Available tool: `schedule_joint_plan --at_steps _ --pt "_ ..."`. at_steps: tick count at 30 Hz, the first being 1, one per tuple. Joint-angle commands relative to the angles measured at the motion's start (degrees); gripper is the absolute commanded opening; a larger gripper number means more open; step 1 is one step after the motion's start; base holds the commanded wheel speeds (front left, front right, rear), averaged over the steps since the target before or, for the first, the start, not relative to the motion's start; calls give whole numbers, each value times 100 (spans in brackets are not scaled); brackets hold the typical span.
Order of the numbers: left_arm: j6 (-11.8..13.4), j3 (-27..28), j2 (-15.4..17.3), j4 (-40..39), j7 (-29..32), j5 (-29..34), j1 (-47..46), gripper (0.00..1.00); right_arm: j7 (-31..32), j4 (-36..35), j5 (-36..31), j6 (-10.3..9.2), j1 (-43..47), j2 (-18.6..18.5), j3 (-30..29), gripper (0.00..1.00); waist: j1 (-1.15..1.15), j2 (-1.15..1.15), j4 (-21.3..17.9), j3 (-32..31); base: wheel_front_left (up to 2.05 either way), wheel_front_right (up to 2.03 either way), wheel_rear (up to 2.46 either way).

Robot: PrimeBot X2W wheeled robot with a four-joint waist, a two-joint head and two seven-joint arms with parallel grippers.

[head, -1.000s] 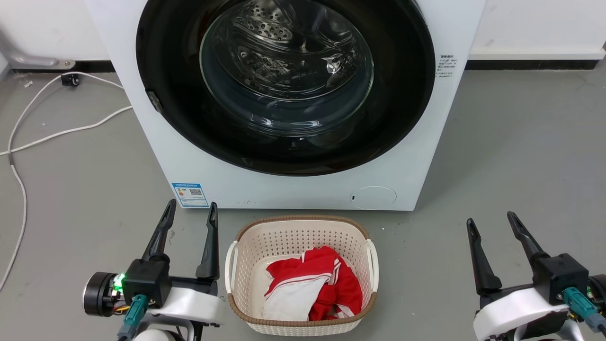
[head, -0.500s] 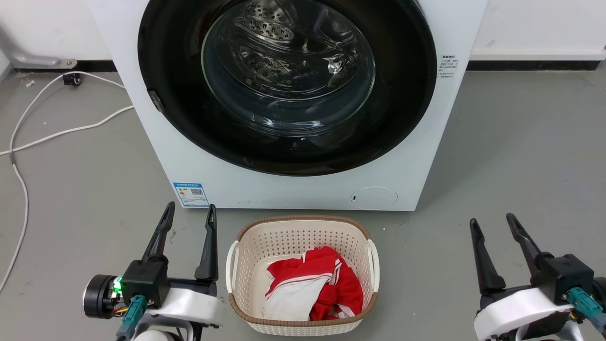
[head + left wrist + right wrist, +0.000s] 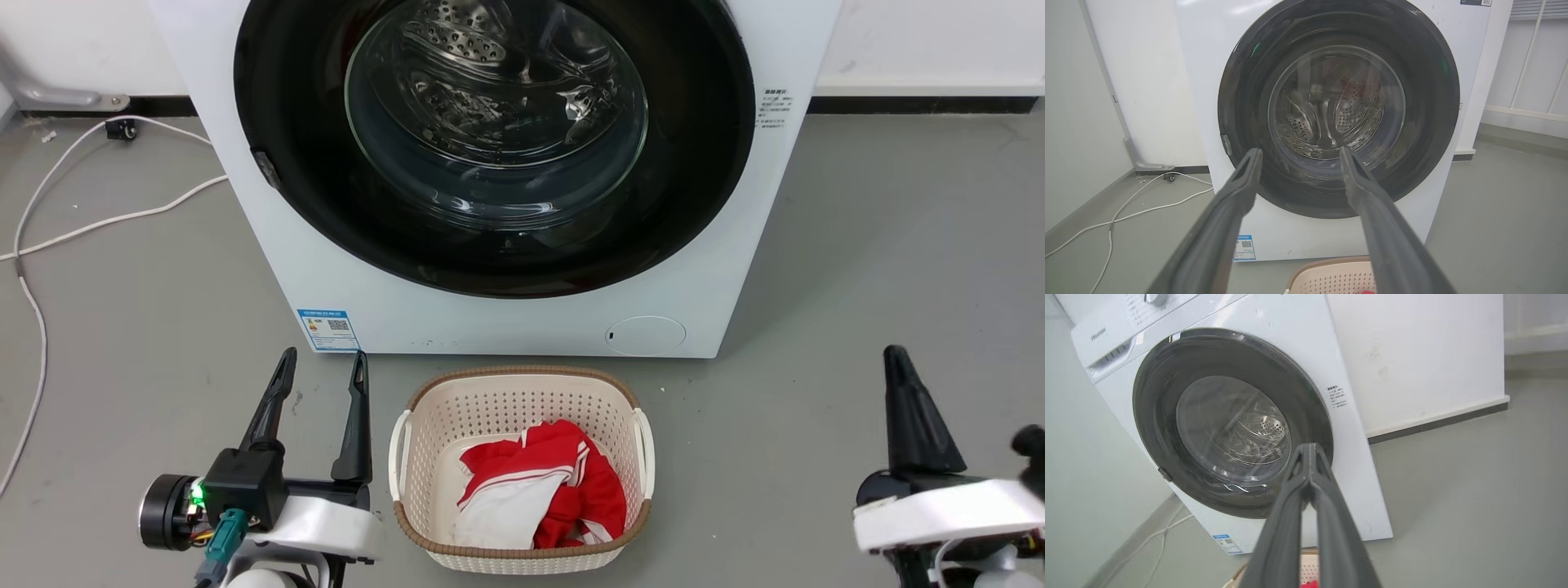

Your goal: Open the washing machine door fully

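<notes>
The job appears to be at its opening step, the approach. The washing machine door lies shut and flush in the front of the washing machine, which stands on the grey floor against the back wall, and no gripper is touching it. The left gripper hovers low over the floor with its fingers spread and empty, just beside the left rim of the laundry basket, well short of the door and below it. The right gripper is clenched on nothing, its fingers pressed tip to tip, near the lower right of the head view and well apart from the machine. The door's right edge, across from a small grey tab, is likely the place to pull. The next move probably calls for an arm to rise and reach forward to that edge, past the basket, then swing the door outward.
</notes>
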Motion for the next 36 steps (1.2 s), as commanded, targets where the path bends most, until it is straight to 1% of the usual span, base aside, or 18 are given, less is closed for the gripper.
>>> schedule_joint_plan --at_steps 1,3,7,10,12,14,15,18,21,24,29,30,32,36 --pt "-8 13 -6 -6 -15 -1 -38 100 -97 90 511 -2 -125 19 -14 0 0 0 0 9 0 0 0" --pt "-9 19 -12 -9 -15 -9 -60 100 -255 244 1420 -2 -262 18 -15 0 0 0 0 29 0 0 0" --pt "-14 35 -21 -28 -15 -37 -106 100 -482 520 2960 -2 -634 15 50 0 0 0 9 89 0 0 0" --pt "-20 51 -27 -69 -15 -49 -145 100 -577 683 4066 -2 -975 15 42 0 0 0 12 185 0 0 0" --pt "-29 72 -31 -90 -14 -62 -185 100 -587 845 4623 -1 -1242 12 -43 0 0 0 4 276 0 0 0" --pt "-38 89 -34 -128 -15 -66 -263 100 -497 1024 5322 -2 -1599 13 -117 0 0 0 -7 394 0 0 0" --pt "-38 89 -34 -128 -15 -66 -263 100 -497 1024 5322 -2 -1599 13 -117 0 0 0 -7 394 0 0 0" --pt "-54 96 -38 -181 -15 -81 -345 100 -297 1420 5847 -1 -2108 9 -357 0 0 0 -6 580 0 0 0" --pt "-66 120 -38 -237 -14 -108 -481 100 -24 1888 6160 -1 -2763 -105 -565 0 0 0 -8 797 0 0 0" --pt "-106 135 -44 -295 -14 -128 -616 100 249 2380 6318 -1 -3445 -290 -648 0 0 0 2 1029 0 0 0" --pt "-157 158 -48 -385 -15 -155 -852 100 820 3316 6354 -1 -4629 -651 -553 0 0 0 40 1372 0 0 0" --pt "-166 163 -49 -421 -15 -156 -961 100 1103 3729 6311 -1 -5106 -800 -462 0 0 0 60 1499 0 0 0" --pt "-184 152 -50 -455 -15 -152 -1050 100 1365 4091 6216 -1 -5553 -948 -343 0 0 0 88 1616 0 0 0" --pt "-202 155 -52 -536 -14 -134 -1207 100 1972 4722 6081 -1 -6397 -1057 -76 0 0 0 102 1857 0 0 0"
